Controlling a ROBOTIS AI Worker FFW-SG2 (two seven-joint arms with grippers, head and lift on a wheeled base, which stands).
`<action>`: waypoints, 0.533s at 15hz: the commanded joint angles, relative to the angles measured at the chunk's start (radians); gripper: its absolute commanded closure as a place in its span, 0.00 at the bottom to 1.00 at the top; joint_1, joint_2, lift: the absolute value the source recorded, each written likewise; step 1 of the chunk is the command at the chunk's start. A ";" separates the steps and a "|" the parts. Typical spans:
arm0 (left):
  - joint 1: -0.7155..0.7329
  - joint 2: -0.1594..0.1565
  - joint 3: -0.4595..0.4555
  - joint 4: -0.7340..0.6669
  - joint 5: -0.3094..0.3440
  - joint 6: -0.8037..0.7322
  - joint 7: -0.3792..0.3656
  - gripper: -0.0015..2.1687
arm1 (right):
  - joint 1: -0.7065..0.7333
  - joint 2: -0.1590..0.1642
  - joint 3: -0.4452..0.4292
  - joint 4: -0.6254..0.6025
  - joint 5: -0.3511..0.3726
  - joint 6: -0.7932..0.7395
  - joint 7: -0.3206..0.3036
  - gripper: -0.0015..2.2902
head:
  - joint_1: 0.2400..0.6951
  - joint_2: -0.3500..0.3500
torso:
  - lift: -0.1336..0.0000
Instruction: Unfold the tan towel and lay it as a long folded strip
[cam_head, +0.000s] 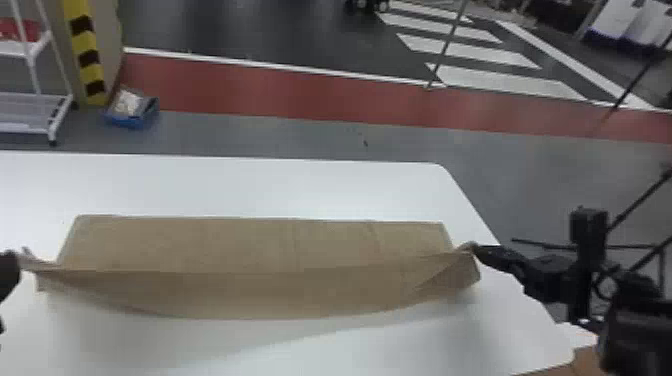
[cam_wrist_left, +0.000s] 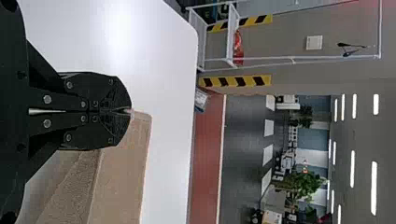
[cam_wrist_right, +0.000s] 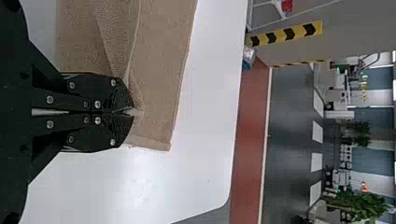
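At the left, your left gripper (cam_head: 9, 270) has its two fingers closed together on a corner of the towel (cam_head: 260, 245). The towel lies as a long strip between your two grippers, across the bench (cam_head: 300, 187). Its far long side rests flat, about parallel to the far edge of the bench; its near side is lifted at both ends and bows down in the middle. At the right, near the right edge of the bench, your right gripper (cam_head: 476, 249) is also closed, pinching the towel, and a small folded part hangs just beside its fingertips.
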 joint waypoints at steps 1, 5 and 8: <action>-0.061 0.000 -0.011 0.028 -0.025 0.015 0.014 0.80 | -0.110 -0.022 0.046 0.097 0.041 0.040 -0.006 0.57 | 1.00 0.08 | 0.17; -0.189 0.004 -0.010 0.139 -0.026 0.080 0.019 0.80 | -0.236 -0.041 0.098 0.230 0.072 0.040 -0.029 0.57 | 1.00 0.12 | 0.17; -0.295 0.004 -0.024 0.254 -0.028 0.104 0.019 0.80 | -0.322 -0.048 0.148 0.340 0.098 0.013 -0.072 0.57 | 1.00 0.14 | 0.17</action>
